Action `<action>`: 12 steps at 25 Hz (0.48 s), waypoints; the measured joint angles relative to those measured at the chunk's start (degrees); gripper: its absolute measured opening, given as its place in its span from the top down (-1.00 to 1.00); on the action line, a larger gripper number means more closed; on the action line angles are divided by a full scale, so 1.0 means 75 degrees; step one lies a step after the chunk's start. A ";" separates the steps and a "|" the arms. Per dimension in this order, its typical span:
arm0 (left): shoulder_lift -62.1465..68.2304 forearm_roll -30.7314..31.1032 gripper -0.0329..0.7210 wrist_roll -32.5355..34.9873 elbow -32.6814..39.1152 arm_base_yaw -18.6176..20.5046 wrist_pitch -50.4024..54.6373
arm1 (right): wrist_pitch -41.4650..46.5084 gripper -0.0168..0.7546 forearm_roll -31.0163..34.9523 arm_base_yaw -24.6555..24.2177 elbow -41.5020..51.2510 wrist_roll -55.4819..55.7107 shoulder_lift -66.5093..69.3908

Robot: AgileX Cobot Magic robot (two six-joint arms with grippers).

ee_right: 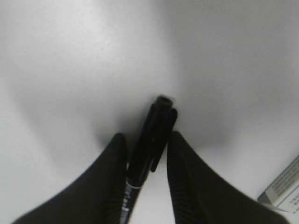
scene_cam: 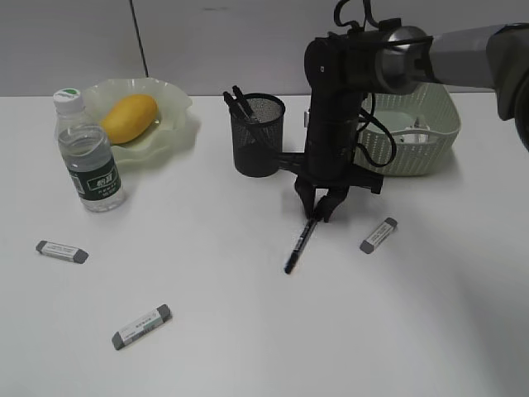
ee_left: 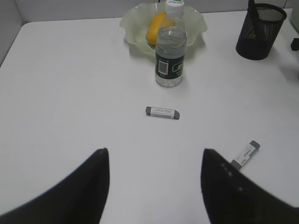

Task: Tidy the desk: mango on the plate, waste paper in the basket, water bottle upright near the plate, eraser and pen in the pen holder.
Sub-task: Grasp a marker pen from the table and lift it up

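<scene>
A black pen (scene_cam: pixel 298 246) lies on the white desk (scene_cam: pixel 248 347), in front of the pen holder (scene_cam: pixel 257 135). Its top end sits between the two fingers of the right gripper (scene_cam: pixel 321 211), and the fingers are closing around it (ee_right: pixel 152 140), but the gripper is not yet closed on the pen. The pen's lower end points toward the near edge of the desk.

There is lots of bare desk around the pen. One eraser (scene_cam: pixel 378 235) lies just to its right, and two more (scene_cam: pixel 141 327) (scene_cam: pixel 62 251) lie well apart on the left. The basket (scene_cam: pixel 417 124) stands behind the arm. The mango (scene_cam: pixel 129 116) is on the plate (scene_cam: pixel 169 124), and the water bottle (scene_cam: pixel 88 152) stands upright beside it.

The right arm comes in from the right and points straight down. The left gripper (ee_left: pixel 154 186) hangs above the desk with its fingers wide apart, holding nothing.
</scene>
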 joint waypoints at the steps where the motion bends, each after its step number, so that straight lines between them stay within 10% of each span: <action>1: 0.0000 0.0000 -0.33 0.0000 0.0000 0.0000 0.0000 | 0.0000 0.35 0.0000 0.0000 0.0000 -0.0052 0.0000; 12: 0.0000 0.0000 -0.31 0.0000 0.0000 0.0000 0.0000 | 0.0020 0.57 0.0037 0.0000 -0.0013 -0.1216 0.0003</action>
